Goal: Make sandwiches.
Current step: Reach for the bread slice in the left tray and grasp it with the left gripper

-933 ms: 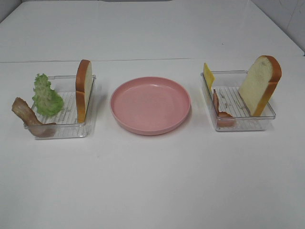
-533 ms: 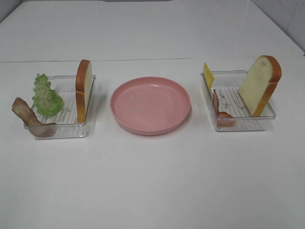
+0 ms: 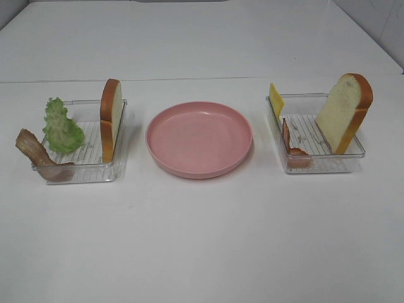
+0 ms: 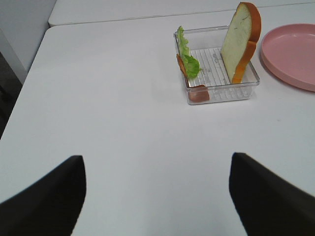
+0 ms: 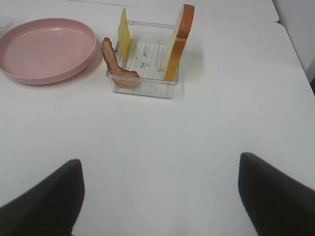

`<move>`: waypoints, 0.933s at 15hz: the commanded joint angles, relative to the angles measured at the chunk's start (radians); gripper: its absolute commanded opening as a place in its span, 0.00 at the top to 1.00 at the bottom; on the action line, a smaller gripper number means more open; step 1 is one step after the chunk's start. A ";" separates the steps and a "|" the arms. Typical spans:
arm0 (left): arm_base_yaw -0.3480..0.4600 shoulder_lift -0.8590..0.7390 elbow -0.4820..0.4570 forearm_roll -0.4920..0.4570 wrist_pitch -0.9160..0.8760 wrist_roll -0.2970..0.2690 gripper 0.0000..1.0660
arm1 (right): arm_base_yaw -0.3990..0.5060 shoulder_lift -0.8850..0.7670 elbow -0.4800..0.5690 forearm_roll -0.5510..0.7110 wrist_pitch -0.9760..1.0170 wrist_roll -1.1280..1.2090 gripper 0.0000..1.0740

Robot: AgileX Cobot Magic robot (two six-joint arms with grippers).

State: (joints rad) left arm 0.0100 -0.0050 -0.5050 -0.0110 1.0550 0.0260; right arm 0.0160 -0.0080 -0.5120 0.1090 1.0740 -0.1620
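Worktop (image 3: 202,240): white and flat, carrying everything listed here.
Left pincer (image 4: 155,169): two dark fingers (image 4: 49,196) spread wide with nothing between them; it hangs over bare worktop, well short of the left tray.
Left tray (image 3: 88,172): clear plastic with a ribbed floor, on the left of the worktop.
Left bacon strip (image 3: 35,154): brown-pink, propped in the tray's front left corner, upper end poking out over the wall.
Lettuce (image 3: 62,128): green and ruffled, upright along the tray's left side, just behind the bacon.
Left bread slice (image 3: 110,120): white with an orange-brown crust, on edge against the tray's right wall.
Plate (image 3: 189,172): round and pink, between the two trays, touching neither.
Right tray (image 3: 322,165): clear plastic, on the right of the worktop.
Cheese slice (image 3: 276,99): thin and yellow, upright at the tray's back left corner.
Right bacon strip (image 3: 291,148): along the left wall, lower end curled into the front left corner.
Right bread slice (image 3: 344,110): tilted, leaning on the right wall, top above the rim.
Right pincer (image 5: 158,167): fingers wide apart, gripping nothing, over bare worktop, well short of the right tray.
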 commanded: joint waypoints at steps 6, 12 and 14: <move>0.002 -0.021 0.006 -0.008 -0.010 -0.002 0.28 | -0.006 -0.012 0.005 0.004 -0.009 -0.001 0.25; 0.002 0.041 -0.064 -0.006 -0.089 -0.002 0.28 | -0.006 -0.012 0.005 0.004 -0.009 -0.001 0.25; 0.002 0.122 -0.103 -0.015 -0.124 -0.002 0.28 | -0.006 -0.012 0.005 0.004 -0.009 -0.001 0.25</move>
State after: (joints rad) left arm 0.0100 0.1020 -0.5960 -0.0140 0.9590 0.0260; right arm 0.0160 -0.0080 -0.5120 0.1090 1.0740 -0.1620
